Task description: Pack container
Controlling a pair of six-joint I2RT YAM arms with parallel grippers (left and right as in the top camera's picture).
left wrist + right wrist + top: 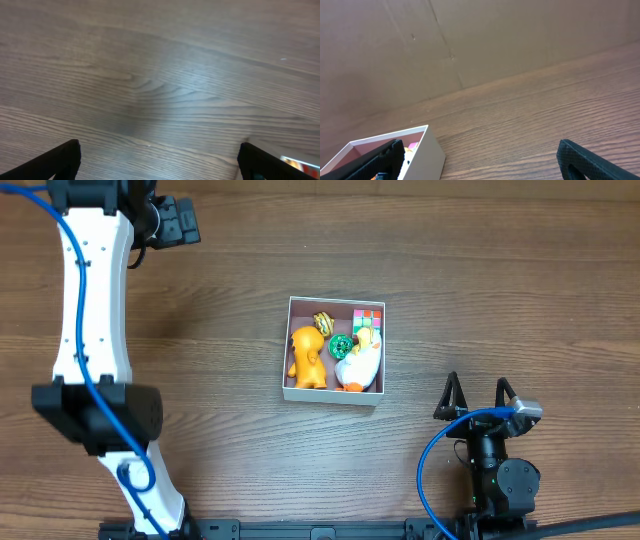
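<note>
You have a wood-grain table [200, 380] under both arms, brown with long streaks running across it, and in the left wrist view its surface shows a pale, blurred sheen over a knot-like swirl in the grain. The container [286, 370] sits near the middle of the table, flat on the wood, well apart from both arms. Inside it you can see an orange toy figure [307, 357] on the left side, a white duck toy [358, 366] on the right, a small green round piece [341, 345] between them, a multicoloured cube [368, 317] in the far right corner and a yellow-and-dark striped piece [323, 322] beside it. Your left gripper [159, 155] is released, its dark fingers [65, 157] spread wide over bare wood near the far left corner of the table. Your right gripper [478, 398] is also released and empty, standing off the near right corner of the box with nothing between its prongs. From the right wrist camera the table ends at a plain brown backdrop [520, 40] with a slanted crease. A blue cable [85, 330] runs along the white left arm
</note>
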